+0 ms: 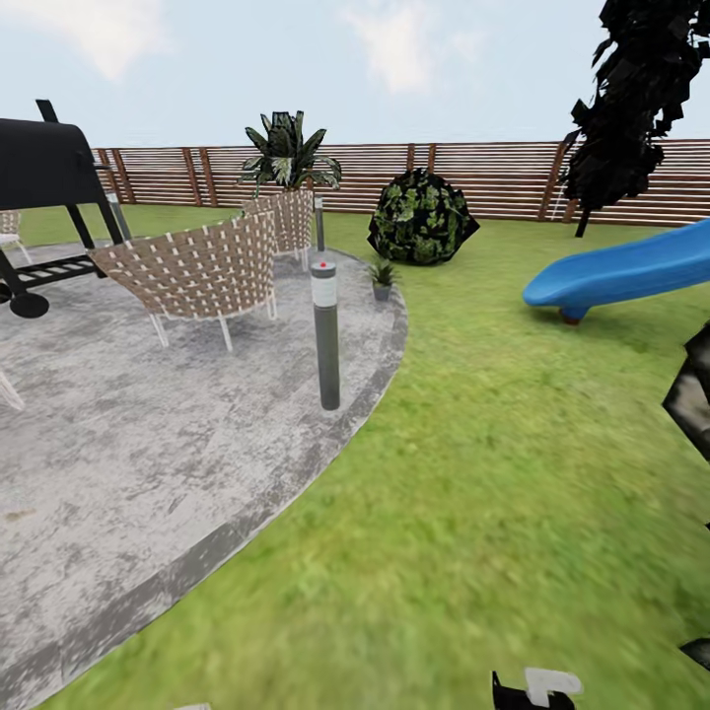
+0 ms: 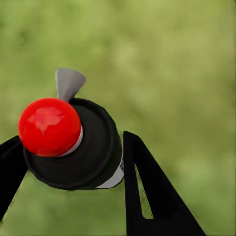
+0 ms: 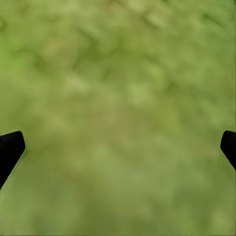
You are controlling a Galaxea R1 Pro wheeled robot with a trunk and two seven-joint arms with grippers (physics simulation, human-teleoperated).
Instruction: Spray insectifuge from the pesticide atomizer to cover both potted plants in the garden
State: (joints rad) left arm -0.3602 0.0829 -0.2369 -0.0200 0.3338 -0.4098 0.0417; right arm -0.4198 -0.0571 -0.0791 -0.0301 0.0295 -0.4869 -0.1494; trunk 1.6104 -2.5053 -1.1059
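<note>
At the patio's edge a potted plant sits; left gripper clamps the pesticide atomizer, right gripper gapes.

Left gripper fingers are matte black, tapering wedges, one with a slotted cut-out; right gripper fingertips are black too.

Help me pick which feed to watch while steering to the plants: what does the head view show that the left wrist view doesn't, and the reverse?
Head view alone: the paved patio, a small potted plant at its far edge, the bollard lamp, woven chairs, the fence and a blue slide.

Left wrist view alone: the left gripper shut on the pesticide atomizer, seen end-on with its red cap.

Shared: green lawn.
</note>
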